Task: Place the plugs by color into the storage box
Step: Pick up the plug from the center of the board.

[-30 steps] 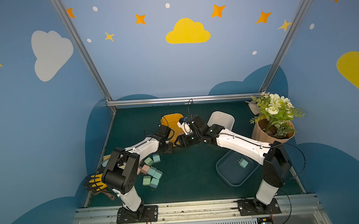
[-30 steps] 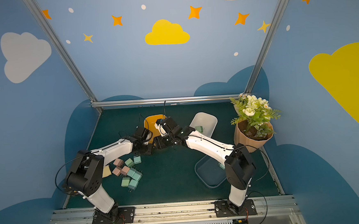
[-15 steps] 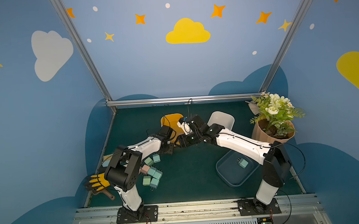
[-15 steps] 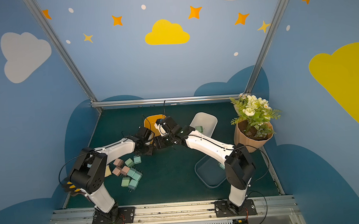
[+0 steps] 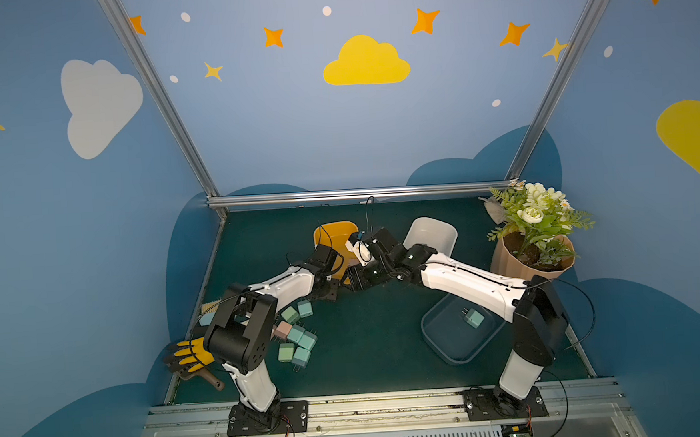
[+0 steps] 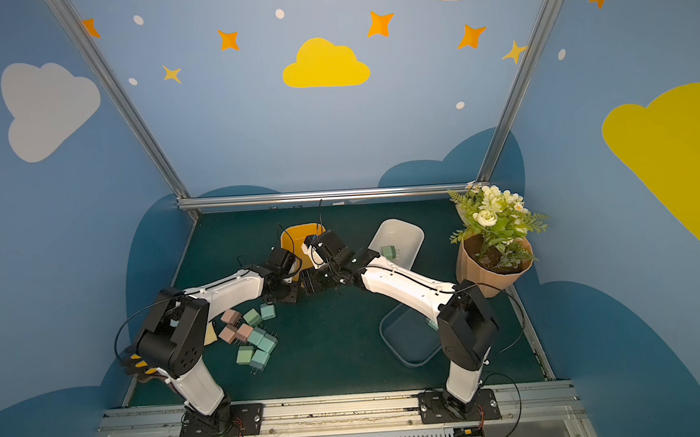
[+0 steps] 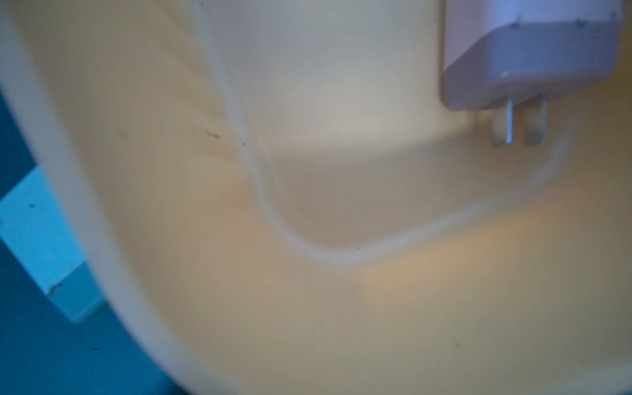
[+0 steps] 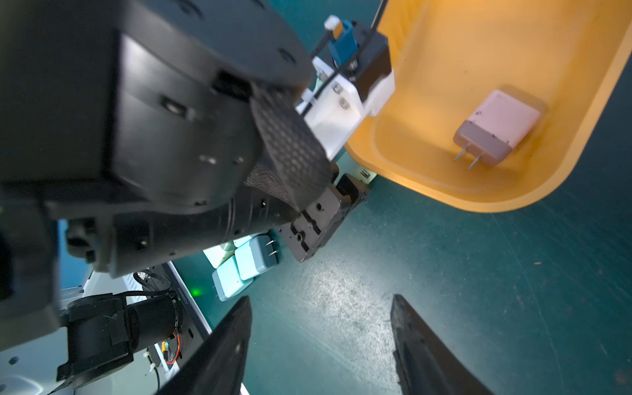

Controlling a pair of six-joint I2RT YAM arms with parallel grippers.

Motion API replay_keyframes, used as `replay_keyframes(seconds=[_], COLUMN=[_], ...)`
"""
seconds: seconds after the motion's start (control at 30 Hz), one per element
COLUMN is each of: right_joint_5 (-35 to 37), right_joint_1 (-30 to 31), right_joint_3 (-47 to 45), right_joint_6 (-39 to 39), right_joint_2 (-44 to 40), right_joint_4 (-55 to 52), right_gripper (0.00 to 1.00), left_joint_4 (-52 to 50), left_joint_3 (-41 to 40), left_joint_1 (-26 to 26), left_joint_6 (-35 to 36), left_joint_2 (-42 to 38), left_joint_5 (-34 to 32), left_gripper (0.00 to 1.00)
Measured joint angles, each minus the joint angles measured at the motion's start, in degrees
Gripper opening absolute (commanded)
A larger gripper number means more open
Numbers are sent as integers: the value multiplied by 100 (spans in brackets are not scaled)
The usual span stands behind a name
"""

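Note:
A pink plug lies in the yellow bin, also close up in the left wrist view. A pale green plug sits in the white bin, and a teal plug in the blue bin. Several loose plugs in pink, green and teal are heaped on the mat under my left arm. My left gripper is at the yellow bin's near rim, its jaws outside the bin. My right gripper hangs open over bare mat beside it, holding nothing.
A potted plant stands at the back right. A yellow-bristled brush, a yellow-black glove and a brown handle lie along the left edge. The two wrists nearly touch in front of the yellow bin.
My left arm's elbow has swung a little to the right, with its wrist staying at the yellow bin. The right arm has not moved.

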Motion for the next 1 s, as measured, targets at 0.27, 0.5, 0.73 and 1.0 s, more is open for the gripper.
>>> replay_keyframes(seconds=[0.27, 0.5, 0.73, 1.0], right_joint_5=[48, 94, 155, 151], right_joint_1=[17, 26, 28, 31], right_joint_3=[-164, -170, -175, -101], right_joint_6=[2, -4, -24, -13], right_joint_2=[-142, -201, -236, -234], right_joint_4=[26, 44, 70, 24], right_gripper=[65, 65, 65, 65], left_joint_4=[0, -177, -402, -555], left_joint_3=[-74, -74, -90, -431], left_joint_1=[-33, -63, -98, -111], left_joint_6=[-48, -109, -109, -118], left_joint_2=[-66, -164, -664, -1679], left_joint_5=[13, 0, -131, -297], left_gripper=[45, 45, 45, 45])
